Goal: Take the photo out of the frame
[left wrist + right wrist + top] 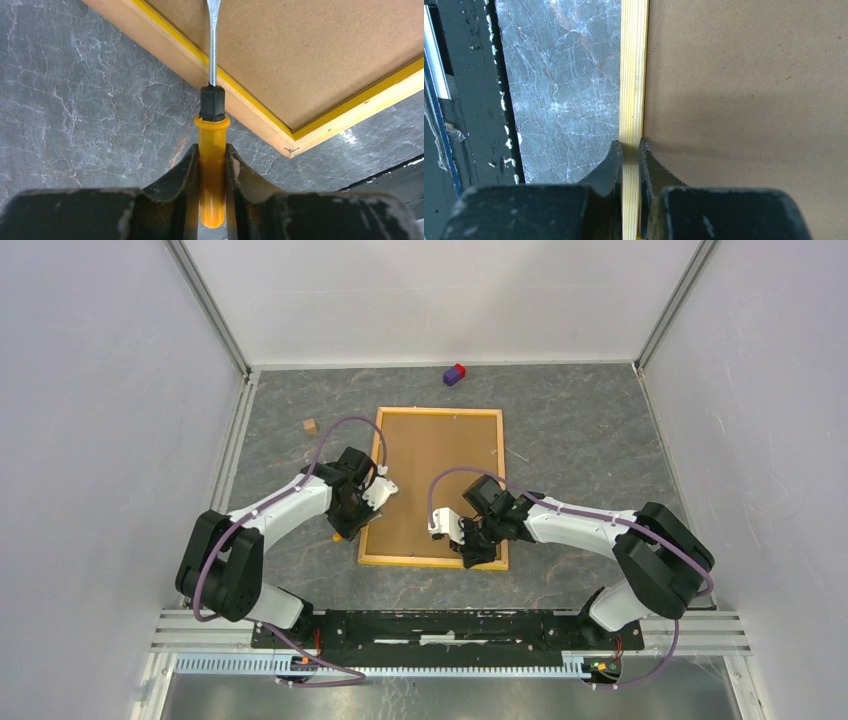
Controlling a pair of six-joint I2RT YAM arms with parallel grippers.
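The frame (437, 465) is laid face down at the middle of the table (580, 440), with its brown back panel (749, 100) turned upward inside the yellow border. The photo is hidden from all views.

The left gripper (212, 152) is positioned at the left rail of the frame, near the near-left corner. Its jaws are closed on the orange handle of a screwdriver (212, 102). The metal shaft is directed across the left rail and over the back panel. The blade tip is cut off by the top edge of the left wrist view, so contact with the panel cannot be determined.

The right gripper (630, 147) is positioned at the near rail of the frame, towards the near-right corner. The rail is clamped between its jaws: one finger is set against the outer face, beside the table surface, and the other against the inner face, over the panel.

A purple-and-red block (455, 373) is located beyond the far rail. A small wooden cube (310, 425) is located left of the frame, well apart from it.
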